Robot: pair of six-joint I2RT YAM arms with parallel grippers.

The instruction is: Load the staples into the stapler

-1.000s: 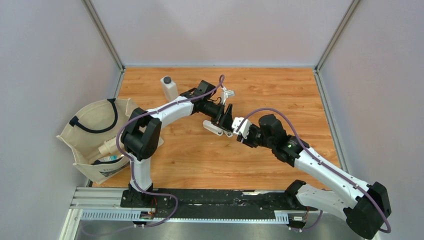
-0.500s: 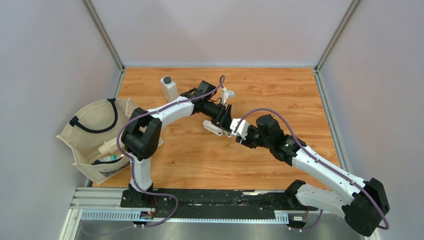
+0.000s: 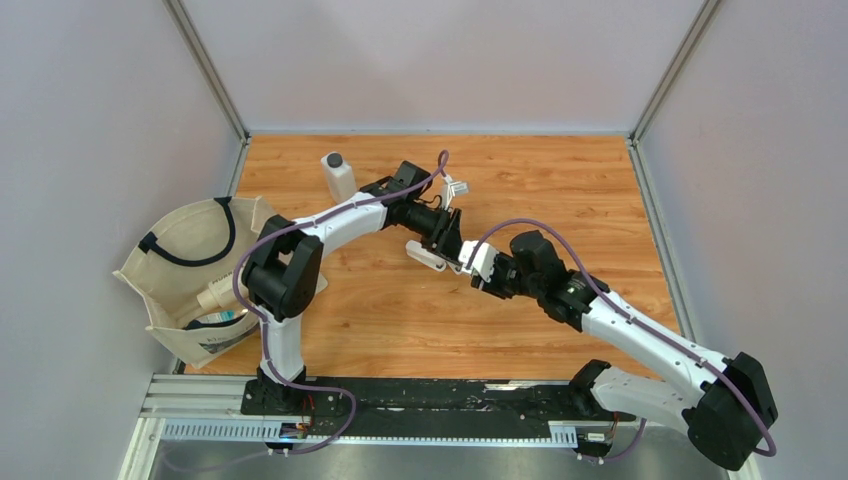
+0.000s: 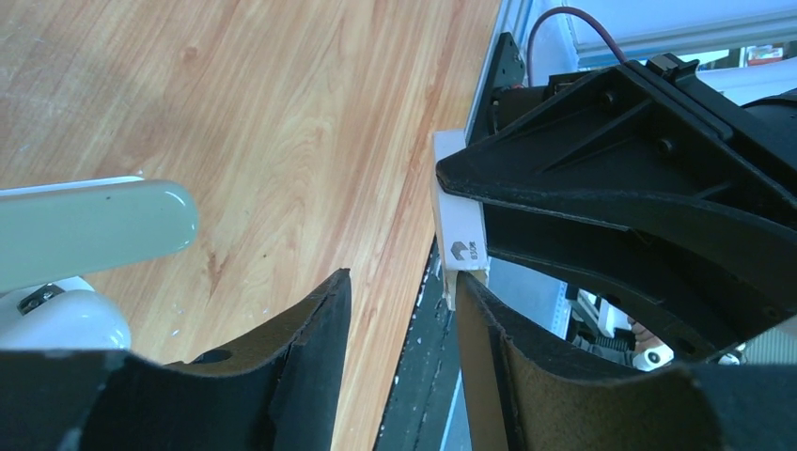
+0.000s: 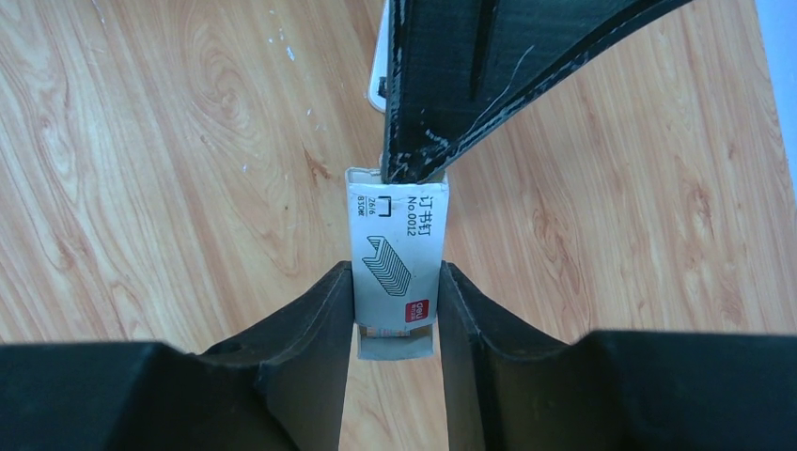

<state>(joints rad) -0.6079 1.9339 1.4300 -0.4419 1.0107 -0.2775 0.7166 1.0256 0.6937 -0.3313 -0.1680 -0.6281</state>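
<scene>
Wood-grain table (image 3: 560, 170): white bottle (image 3: 339, 177) far left, tote bag (image 3: 190, 270) on left edge, white stapler (image 3: 424, 254) at centre.

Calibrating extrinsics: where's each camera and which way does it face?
Top external: above, behind the bases, looking down at the table; left arm and right arm show.
Left wrist: looks past the left tool at the staple box.
Right wrist: looks down past the right tool, clamped on that box.
Shared: both wrist views show the box.

Staples box (image 5: 398, 256) between right pincer (image 5: 396, 282) fingers
</scene>
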